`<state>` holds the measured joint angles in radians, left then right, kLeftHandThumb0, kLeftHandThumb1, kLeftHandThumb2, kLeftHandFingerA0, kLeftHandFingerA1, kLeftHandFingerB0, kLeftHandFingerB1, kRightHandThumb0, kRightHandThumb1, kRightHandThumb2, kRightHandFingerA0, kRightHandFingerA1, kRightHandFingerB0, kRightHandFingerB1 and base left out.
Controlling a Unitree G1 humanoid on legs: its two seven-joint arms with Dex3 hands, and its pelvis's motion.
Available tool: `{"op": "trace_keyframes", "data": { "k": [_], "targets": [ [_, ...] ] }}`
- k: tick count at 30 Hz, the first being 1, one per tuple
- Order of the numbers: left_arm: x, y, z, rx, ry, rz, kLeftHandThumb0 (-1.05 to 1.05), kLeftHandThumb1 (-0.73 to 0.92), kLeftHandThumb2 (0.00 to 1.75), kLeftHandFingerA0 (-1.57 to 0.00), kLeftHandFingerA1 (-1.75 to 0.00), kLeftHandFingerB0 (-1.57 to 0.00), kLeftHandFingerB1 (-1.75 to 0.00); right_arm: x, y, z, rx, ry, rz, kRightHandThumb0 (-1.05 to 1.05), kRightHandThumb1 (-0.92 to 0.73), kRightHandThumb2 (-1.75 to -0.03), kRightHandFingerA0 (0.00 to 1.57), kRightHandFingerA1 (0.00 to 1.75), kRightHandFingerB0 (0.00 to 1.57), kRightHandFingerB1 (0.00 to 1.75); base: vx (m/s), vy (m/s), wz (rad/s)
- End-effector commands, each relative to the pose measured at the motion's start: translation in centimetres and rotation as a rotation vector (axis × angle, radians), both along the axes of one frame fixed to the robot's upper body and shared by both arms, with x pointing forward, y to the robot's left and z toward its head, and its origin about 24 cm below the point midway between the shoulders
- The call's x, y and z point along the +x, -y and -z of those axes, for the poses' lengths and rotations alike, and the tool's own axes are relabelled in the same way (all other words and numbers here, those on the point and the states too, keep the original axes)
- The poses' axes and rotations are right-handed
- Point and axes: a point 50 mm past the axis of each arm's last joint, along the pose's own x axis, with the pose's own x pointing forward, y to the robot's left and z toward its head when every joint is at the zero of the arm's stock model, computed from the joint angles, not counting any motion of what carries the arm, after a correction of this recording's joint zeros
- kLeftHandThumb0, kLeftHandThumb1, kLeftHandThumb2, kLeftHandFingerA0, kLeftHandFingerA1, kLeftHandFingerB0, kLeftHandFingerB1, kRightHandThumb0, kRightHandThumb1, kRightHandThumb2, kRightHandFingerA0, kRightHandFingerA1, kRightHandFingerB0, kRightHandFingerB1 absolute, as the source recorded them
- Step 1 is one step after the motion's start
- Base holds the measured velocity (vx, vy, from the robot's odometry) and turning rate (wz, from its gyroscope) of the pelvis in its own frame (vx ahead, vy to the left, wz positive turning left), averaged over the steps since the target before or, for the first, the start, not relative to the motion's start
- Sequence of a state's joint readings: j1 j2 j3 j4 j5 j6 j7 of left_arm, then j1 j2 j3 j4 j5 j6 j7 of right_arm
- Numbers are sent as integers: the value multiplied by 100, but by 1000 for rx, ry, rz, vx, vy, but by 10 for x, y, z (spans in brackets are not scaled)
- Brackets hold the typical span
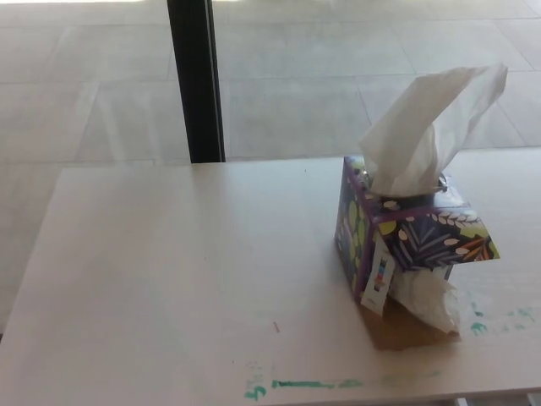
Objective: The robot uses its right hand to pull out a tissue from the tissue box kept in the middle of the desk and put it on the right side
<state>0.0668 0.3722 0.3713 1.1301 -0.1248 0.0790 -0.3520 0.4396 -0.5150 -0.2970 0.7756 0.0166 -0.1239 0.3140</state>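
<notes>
One tissue box (397, 237) stands on one desk (169, 279). Two tissues show: one tissue (427, 135) rising from the box top, another tissue (431, 300) at its open side flap.

No legible text on tissue box (406, 237)

1. The head view is bright and washed out; the pale tiled floor (338, 76) beyond the desk is close to overexposed, with a white strip of glare along the top edge.
2. Light seems to come from behind and above the scene.
3. The raised tissue (431, 127) glows as if backlit, its folds faint.
4. The whole picture is soft and low in contrast, with fine detail smeared.
5. The black post (196, 80) is the only deep dark tone.
</notes>
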Motion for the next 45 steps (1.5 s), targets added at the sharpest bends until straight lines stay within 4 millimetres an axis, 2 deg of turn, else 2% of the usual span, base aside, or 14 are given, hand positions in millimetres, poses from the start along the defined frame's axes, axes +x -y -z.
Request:
{"op": "trace_keyframes", "data": {
  "k": [1,10,11,20,28,30,32,33,38,39,40,43,44,45],
  "targets": [
    [-1,-8,-7,-86,40,-45,-96,38,114,-52,-100,-28,-85,5,8,-12,64,53,-6,-63,-76,-63,37,64,24,43,0,0,0],
    [-13,-14,-8,-72,20,-46,-96,38,114,-55,-102,-29,-85,10,40,-39,-19,465,499,-64,-75,-62,33,71,31,41,0,0,0],
    [-15,-13,-7,-65,9,-32,-98,39,115,-57,-103,-29,-86,20,52,-60,-14,645,656,-61,-71,-61,27,96,25,43,0,0,0],
    [-16,-15,-7,-61,8,-75,-94,38,112,-60,-102,-32,-85,106,63,-193,-121,1081,482,-76,-62,-98,2,41,4,19,0,0,0],
    [-14,-20,-12,-53,29,-74,-95,38,114,-55,-101,-28,-84,181,-8,-288,-170,1283,-54,-90,-56,-102,0,67,0,53,0,0,0],
    [-14,-20,-11,-60,25,-83,-95,38,114,-53,-101,-28,-85,190,-21,-298,-209,1277,-122,-44,-28,-98,6,60,1,55,0,0,0],
    [-16,-20,-11,-59,25,-91,-95,35,112,-58,-103,-31,-86,206,-50,-313,-189,1303,-317,-88,-76,-63,0,68,1,58,0,0,0],
    [-16,-20,-11,-68,31,-106,-89,32,110,-57,-102,-31,-85,211,-62,-319,-167,1311,-388,-90,-59,-101,2,52,4,43,0,0,0],
    [-15,-18,-11,-61,47,-66,-99,39,115,-57,-104,-27,-85,230,-107,-339,-273,1257,-649,-75,-73,-64,8,48,12,31,0,0,0],
    [-14,-18,-11,-63,49,-69,-105,42,118,-55,-104,-23,-85,233,-115,-340,-272,1233,-681,-38,-41,-101,3,54,0,49,0,0,0],
    [-13,-17,-11,-67,55,-71,-104,42,117,-56,-105,-23,-85,237,-122,-340,-244,1215,-703,-76,-51,-89,6,51,12,43,0,0,0],
    [-12,-17,-11,-85,58,-91,-96,38,114,-57,-103,-28,-85,244,-136,-337,-216,1195,-794,-37,-38,-97,4,55,0,49,0,0,0],
    [-12,-17,-11,-89,62,-91,-97,38,113,-56,-103,-27,-84,252,-146,-334,-240,1167,-863,-71,-62,-59,7,40,17,29,0,0,0],
    [-12,-17,-11,-85,58,-86,-96,39,113,-57,-102,-28,-83,256,-150,-333,-262,1145,-900,-75,-49,-87,5,43,9,39,0,0,0]
  ]
}}
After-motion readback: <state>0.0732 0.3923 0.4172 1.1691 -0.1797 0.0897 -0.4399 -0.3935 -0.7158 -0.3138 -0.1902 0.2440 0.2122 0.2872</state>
